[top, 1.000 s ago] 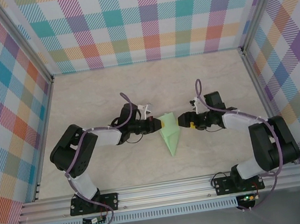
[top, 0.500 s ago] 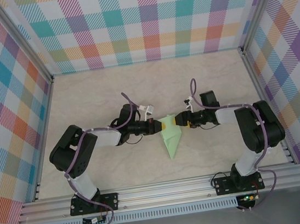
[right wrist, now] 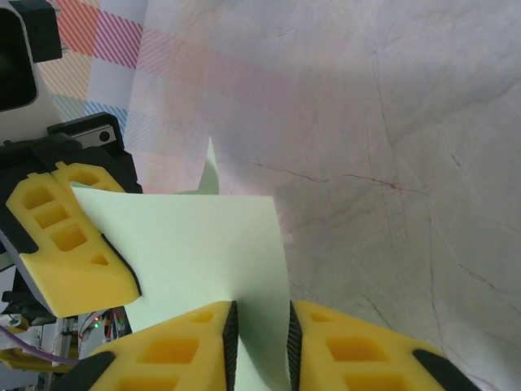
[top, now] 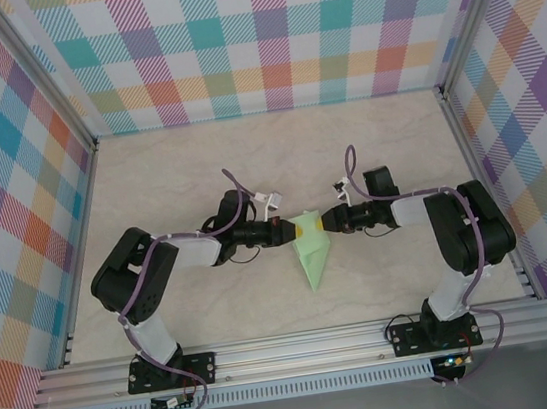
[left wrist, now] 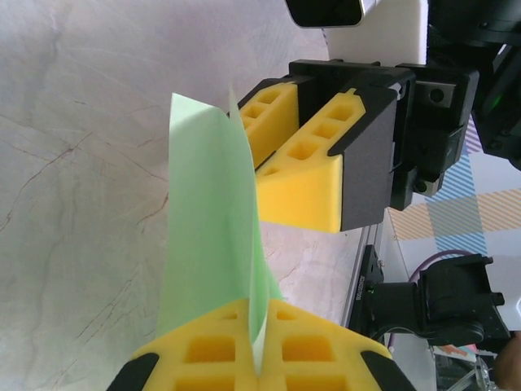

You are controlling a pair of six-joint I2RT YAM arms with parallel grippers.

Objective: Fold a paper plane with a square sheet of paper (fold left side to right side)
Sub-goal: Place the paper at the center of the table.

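Folding looks well advanced: paper plane [top: 312, 250] has a narrow dart outline at mid-tabletop [top: 169, 178], sharp tip toward the arm bases. Left tool [left wrist: 256, 360] is clenched on its upright layers. Right tool [right wrist: 259, 346] straddles the opposite edge, jaws narrowly apart, not pinching. Final side-to-side fold judged outstanding. Layer count is hidden.

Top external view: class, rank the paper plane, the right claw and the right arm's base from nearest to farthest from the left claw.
1. Paper plane: pinched in the left claw, at the table's centre.
2. Right claw: just across the plane's wide end, to the right.
3. Right arm's base: at the near edge, far right.
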